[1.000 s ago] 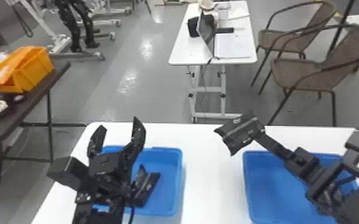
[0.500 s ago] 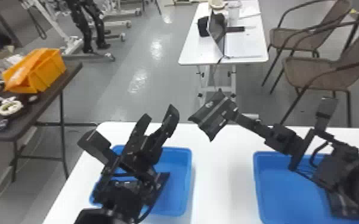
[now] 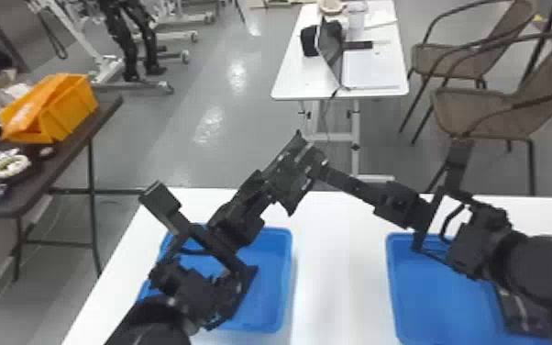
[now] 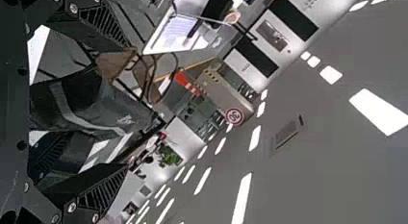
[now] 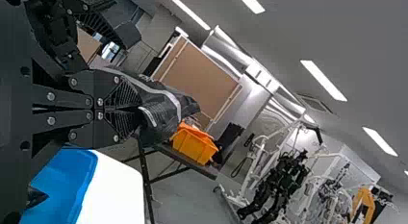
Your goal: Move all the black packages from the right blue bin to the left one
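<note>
White desk (image 3: pixel 341 275) carries left bin (image 3: pixel 285 280) and right bin (image 3: pixel 396 293), both blue, each with a partly hidden black package inside. Above the desk, fingers of the right gripper (image 3: pixel 320 166) are closed on the raised package (image 3: pixel 289 176): black, creased, faintly glossy, pale grey stripe. Fingers of the left gripper (image 3: pixel 265 186) stand wide around it; contact cannot be determined. Beyond: dark side table (image 3: pixel 111 109) with orange crate (image 3: pixel 71 108), grey floor (image 3: pixel 183 156), white table (image 3: pixel 289 82), brown chairs (image 3: pixel 486 108).

White table (image 3: pixel 330 275), flat top. Left blue bin (image 3: pixel 273 293) and right blue bin (image 3: pixel 440 293) sit directly on it, apart, white tabletop between.
</note>
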Motion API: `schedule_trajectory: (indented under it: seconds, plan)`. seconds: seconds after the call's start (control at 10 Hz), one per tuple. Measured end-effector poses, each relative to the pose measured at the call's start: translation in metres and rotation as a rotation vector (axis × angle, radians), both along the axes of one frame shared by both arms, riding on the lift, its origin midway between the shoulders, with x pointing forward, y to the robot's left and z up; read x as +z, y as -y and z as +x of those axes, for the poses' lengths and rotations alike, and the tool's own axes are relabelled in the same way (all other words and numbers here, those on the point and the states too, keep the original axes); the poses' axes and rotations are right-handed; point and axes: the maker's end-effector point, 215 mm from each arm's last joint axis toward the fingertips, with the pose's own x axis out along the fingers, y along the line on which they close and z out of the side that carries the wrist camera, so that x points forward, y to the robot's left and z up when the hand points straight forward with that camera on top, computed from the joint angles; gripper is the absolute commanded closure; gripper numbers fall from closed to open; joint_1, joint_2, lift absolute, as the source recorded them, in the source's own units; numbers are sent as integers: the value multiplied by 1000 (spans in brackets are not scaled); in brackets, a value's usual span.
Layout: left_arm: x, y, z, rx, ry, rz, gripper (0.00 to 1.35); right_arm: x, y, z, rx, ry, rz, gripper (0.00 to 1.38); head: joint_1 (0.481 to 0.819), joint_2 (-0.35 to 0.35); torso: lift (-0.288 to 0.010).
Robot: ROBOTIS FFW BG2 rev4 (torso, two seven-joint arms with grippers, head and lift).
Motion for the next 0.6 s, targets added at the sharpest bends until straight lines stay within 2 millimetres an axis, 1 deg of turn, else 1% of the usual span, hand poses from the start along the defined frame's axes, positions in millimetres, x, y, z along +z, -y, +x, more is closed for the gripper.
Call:
schedule_trajectory:
  seconds: [0.1, 0.2, 0.3, 0.5, 0.6]
  plan:
    - [1, 7, 0, -26, -7, -11, 541, 1, -5, -2, 13, -2, 8, 1204, 695, 199, -42]
    - [1, 9, 1, -37, -11, -13, 837, 0, -8, -3, 20, -5, 11, 1204, 695, 199, -42]
    - [-1, 8, 2, -37, -21, -10, 1245, 0, -9, -3, 21, -6, 13, 1204, 695, 201, -42]
    - [-10, 5, 1, -13, -48, -3, 1219, 1, -9, -2, 18, -4, 17, 1202, 695, 203, -42]
    - [-8, 1, 1, 9, -38, -10, 1219, 0, -8, -2, 16, -4, 17, 1197, 695, 206, -42]
